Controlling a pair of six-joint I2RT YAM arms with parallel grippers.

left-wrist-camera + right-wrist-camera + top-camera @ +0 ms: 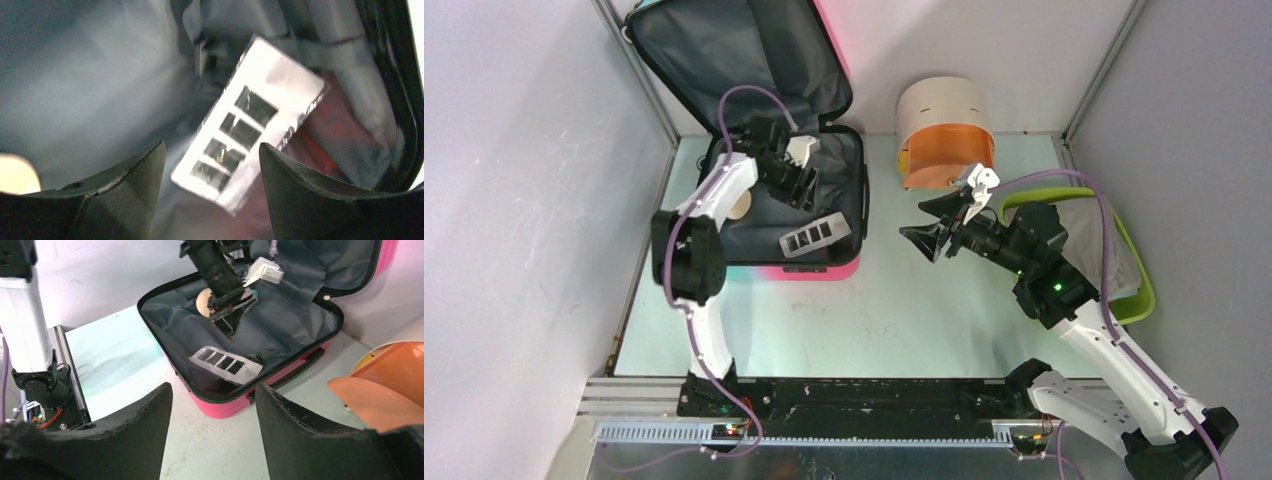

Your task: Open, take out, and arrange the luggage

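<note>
The luggage (839, 165) lies open at the back left, its pink shell (225, 407) on the table and its lid leaning on the wall, grey lining showing. A flat silver box with dark windows (812, 236) rests inside near the front rim. My left gripper (800, 188) hangs open inside the case above that box (250, 125), which appears blurred between the fingers (135, 185) and untouched. My right gripper (934, 235) is open over bare table just right of the luggage, facing it, with nothing between its fingers (295, 425).
A beige cylinder with an orange face (944, 135) stands at the back, right of the luggage. A lime-green tray (1136, 305) holding grey cloth sits at the right. A pale round object (742, 207) lies in the case beside my left arm. Walls enclose the table.
</note>
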